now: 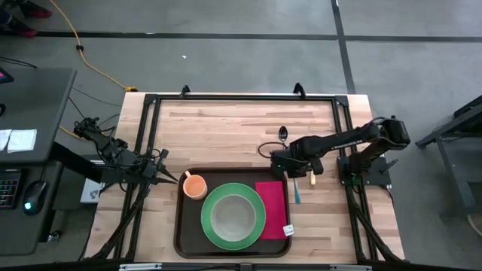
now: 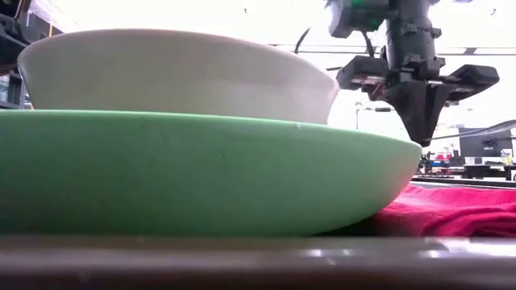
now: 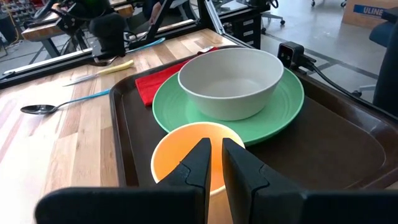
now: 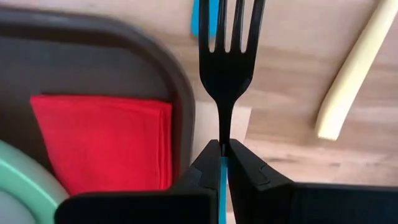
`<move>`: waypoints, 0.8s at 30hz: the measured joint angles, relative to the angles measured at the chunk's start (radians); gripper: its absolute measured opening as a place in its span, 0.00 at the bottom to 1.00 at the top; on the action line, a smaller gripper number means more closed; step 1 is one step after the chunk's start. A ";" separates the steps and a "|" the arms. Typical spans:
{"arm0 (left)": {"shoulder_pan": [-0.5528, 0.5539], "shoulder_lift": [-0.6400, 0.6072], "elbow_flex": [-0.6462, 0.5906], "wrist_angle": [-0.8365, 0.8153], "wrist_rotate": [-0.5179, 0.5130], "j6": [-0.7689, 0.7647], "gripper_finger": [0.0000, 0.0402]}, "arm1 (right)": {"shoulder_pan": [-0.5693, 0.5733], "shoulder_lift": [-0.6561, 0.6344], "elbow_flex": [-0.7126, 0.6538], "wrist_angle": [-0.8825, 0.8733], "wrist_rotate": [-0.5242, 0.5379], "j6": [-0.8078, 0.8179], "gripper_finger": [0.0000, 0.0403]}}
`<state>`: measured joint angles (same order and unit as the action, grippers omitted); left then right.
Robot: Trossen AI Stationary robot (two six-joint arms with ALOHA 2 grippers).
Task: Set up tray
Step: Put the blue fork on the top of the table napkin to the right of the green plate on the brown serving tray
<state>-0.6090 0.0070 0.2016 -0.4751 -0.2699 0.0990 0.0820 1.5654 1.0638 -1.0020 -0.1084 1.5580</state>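
Note:
The dark brown tray (image 1: 183, 226) lies at the table's near edge. On it are a green plate (image 1: 257, 218) carrying a white bowl (image 3: 231, 79), a red napkin (image 1: 271, 207) and an orange cup (image 1: 194, 186). My right gripper (image 4: 222, 144) hangs over the tray's far right corner, shut on a dark fork (image 4: 230, 56). My left gripper (image 3: 216, 149) sits just left of the cup (image 3: 186, 140) with its fingers almost together. Whether it touches the cup I cannot tell. My right gripper pinches the fork between its two fingers at the thin neck (image 4: 224, 127) just behind the tines. The blue handle (image 4: 222, 177) runs back between the fingers, which point down across the fork. The tines stick out sideways from the fingertips, above the tray's rim and the table.
On the bare wood right of the tray lies a yellow-handled knife (image 1: 312, 178). A spoon (image 1: 283, 134) lies farther back. Black frame rails run along the table's sides, and the far half of the table is open wood.

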 joint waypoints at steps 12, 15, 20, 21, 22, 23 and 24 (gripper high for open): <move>0.000 0.000 0.000 -0.025 -0.001 0.000 0.18 | 0.114 0.000 0.016 0.026 -0.028 0.170 0.00; 0.000 0.000 0.000 -0.025 -0.002 0.000 0.18 | 0.128 0.000 0.016 0.057 -0.028 0.195 0.00; 0.000 0.000 0.000 -0.025 -0.002 0.000 0.18 | 0.131 0.000 0.016 0.108 -0.028 0.212 0.00; 0.000 0.000 0.000 -0.025 -0.002 0.000 0.18 | 0.131 0.000 0.016 0.120 -0.027 0.213 0.00; 0.000 0.000 0.000 -0.026 -0.002 0.000 0.18 | 0.130 0.000 0.016 0.132 -0.025 0.214 0.00; 0.000 0.000 0.000 -0.025 -0.002 0.000 0.18 | 0.130 0.000 0.016 0.142 -0.025 0.215 0.00; 0.000 0.000 0.000 -0.025 -0.002 0.000 0.18 | 0.131 0.000 0.016 0.149 -0.025 0.215 0.00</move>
<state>-0.6091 0.0071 0.2016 -0.5004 -0.2722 0.0986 0.2127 1.5654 1.0798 -0.8525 -0.1337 1.7733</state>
